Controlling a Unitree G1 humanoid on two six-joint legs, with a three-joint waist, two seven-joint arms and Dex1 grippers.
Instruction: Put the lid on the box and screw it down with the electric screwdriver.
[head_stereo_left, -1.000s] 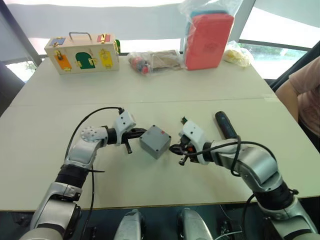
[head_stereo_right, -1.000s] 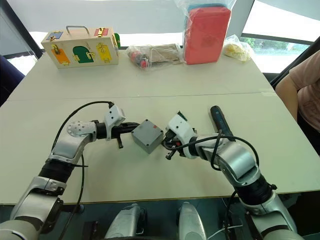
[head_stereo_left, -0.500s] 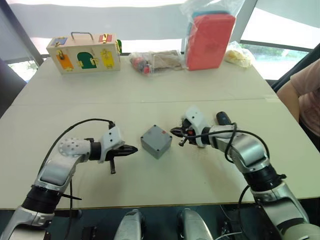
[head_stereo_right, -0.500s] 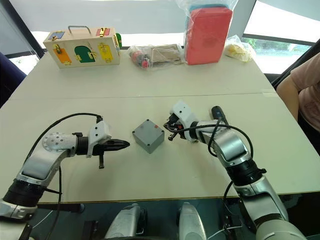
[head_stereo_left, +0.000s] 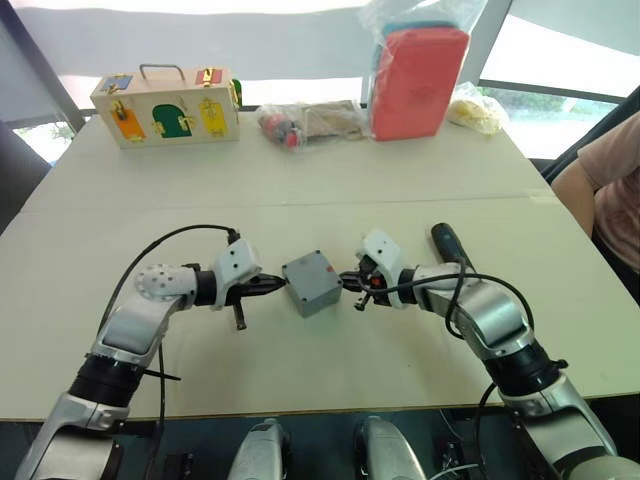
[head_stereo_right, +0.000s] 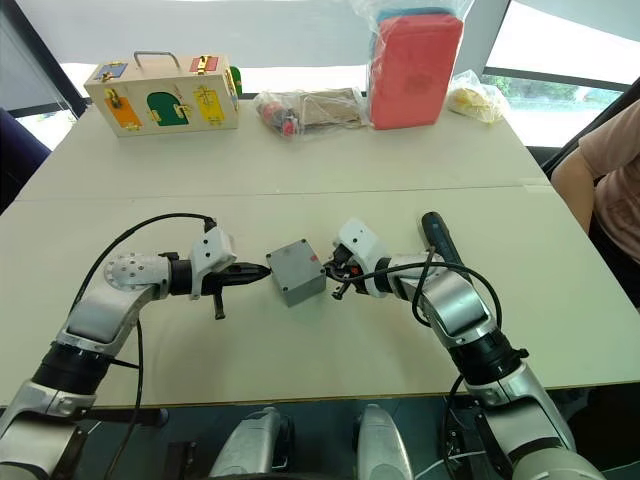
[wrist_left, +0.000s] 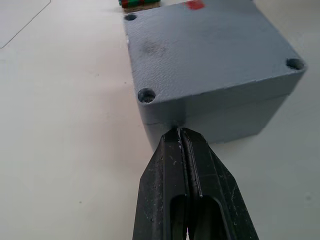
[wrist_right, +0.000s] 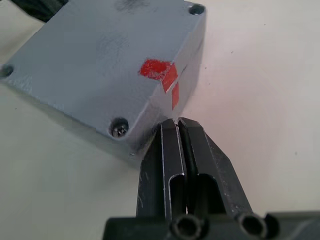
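Lid (wrist_left: 210, 55) seated on box (head_stereo_left: 312, 283); left gripper (wrist_left: 179, 133) and right gripper (wrist_right: 177, 122) fingers closed, tips against box.

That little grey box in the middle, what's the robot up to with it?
The box sits on the table with its lid already on. The left claw and right claw, both shut, press against opposite sides of it, seemingly squaring it up. The electric screwdriver lies untouched beside the right arm, so the screwing has not begun.

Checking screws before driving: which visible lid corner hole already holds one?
The corner hole nearest the right gripper, beside the red mark; the others look empty.
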